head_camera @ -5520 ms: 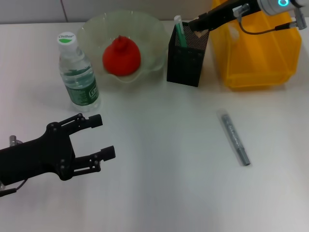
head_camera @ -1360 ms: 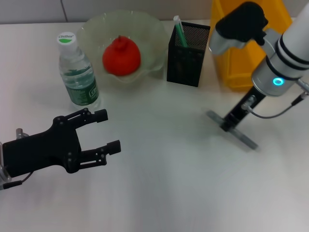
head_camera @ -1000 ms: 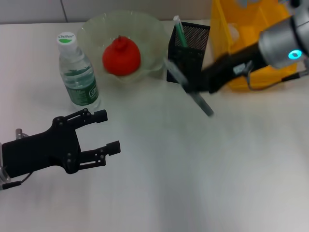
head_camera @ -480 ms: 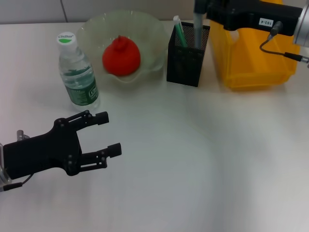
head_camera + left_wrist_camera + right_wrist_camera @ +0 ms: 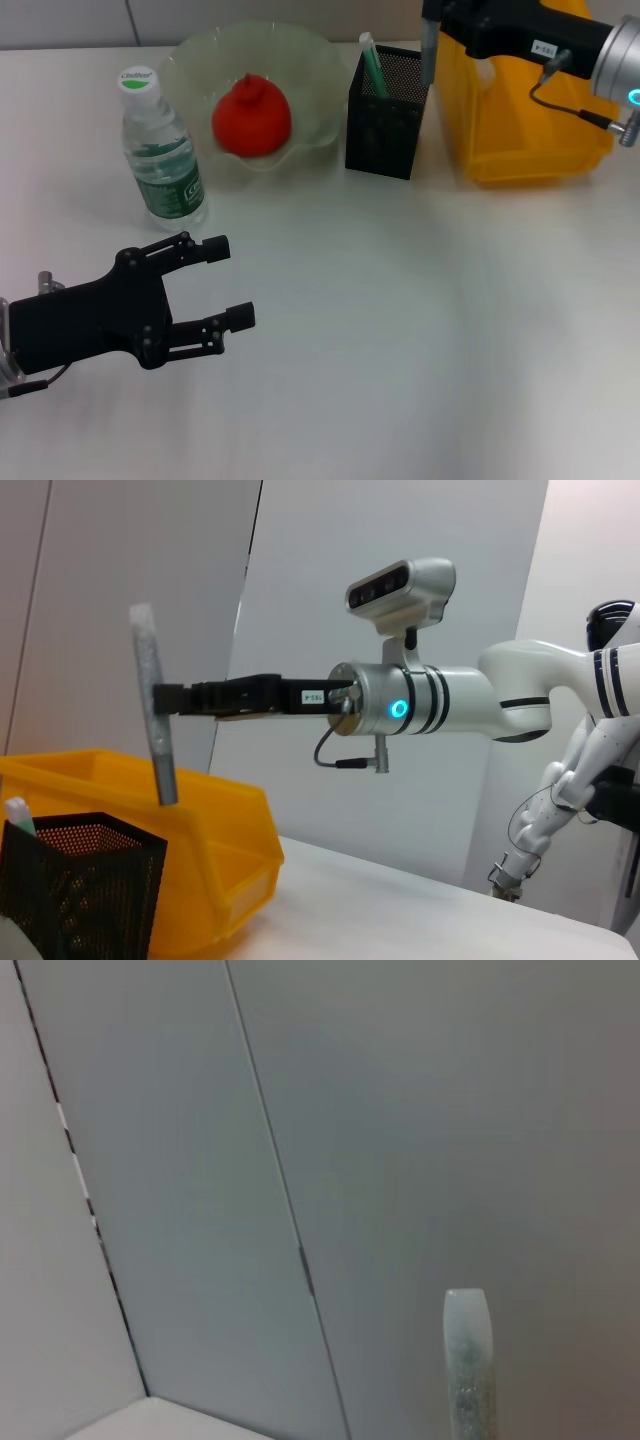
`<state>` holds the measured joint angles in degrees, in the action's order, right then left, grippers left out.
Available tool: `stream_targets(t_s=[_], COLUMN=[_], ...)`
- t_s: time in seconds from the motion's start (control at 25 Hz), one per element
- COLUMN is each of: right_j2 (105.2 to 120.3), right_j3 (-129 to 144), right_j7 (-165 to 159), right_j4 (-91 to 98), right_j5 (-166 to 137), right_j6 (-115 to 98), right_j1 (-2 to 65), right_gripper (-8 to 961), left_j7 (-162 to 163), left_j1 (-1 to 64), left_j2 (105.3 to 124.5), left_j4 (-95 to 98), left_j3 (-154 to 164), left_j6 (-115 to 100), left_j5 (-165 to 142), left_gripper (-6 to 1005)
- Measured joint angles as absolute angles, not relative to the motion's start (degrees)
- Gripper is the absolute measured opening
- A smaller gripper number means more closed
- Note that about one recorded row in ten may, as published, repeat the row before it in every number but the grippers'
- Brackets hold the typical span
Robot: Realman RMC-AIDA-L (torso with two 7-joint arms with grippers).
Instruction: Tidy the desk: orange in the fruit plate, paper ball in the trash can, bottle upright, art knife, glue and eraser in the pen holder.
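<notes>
Lifted off the desk, the knife (image 5: 428,52) is now hanging upright in the right gripper's (image 5: 447,22) clamped fingers, its long axis pointing down over the pen holder (image 5: 385,125), while the left gripper (image 5: 222,282) is idling agape.

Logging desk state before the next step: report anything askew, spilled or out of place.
Nothing stands out. The clear plastic bottle stands upright, the red-orange fruit sits in the pale green glass bowl, and the right gripper holds a grey knife over the black mesh cup.

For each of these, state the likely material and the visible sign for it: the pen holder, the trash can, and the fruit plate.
The pen holder: likely black metal mesh; fine perforations let light through its walls.
The trash can: probably moulded plastic; its bright yellow walls are smooth and slightly glossy.
The fruit plate: glass or clear plastic, hard to tell; it is pale green, translucent, with a wavy rim.
</notes>
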<state>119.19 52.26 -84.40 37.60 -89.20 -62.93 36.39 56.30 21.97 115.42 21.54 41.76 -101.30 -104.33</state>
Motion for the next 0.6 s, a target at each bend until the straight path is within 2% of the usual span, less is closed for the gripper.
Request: stream_targets(t_s=[0.6], right_j2=[119.42], right_j3=[52.3], right_j7=[-73.3], right_j4=[28.1], right_j5=[-85.3], right_j6=[-58.1], right_j1=[41.1], right_gripper=[197], left_j7=[56.1], left_j1=[21.9], left_j2=[115.39], left_j4=[21.5], left_j3=[41.8], left_j6=[-101.8], left_j5=[-104.3], left_gripper=[843])
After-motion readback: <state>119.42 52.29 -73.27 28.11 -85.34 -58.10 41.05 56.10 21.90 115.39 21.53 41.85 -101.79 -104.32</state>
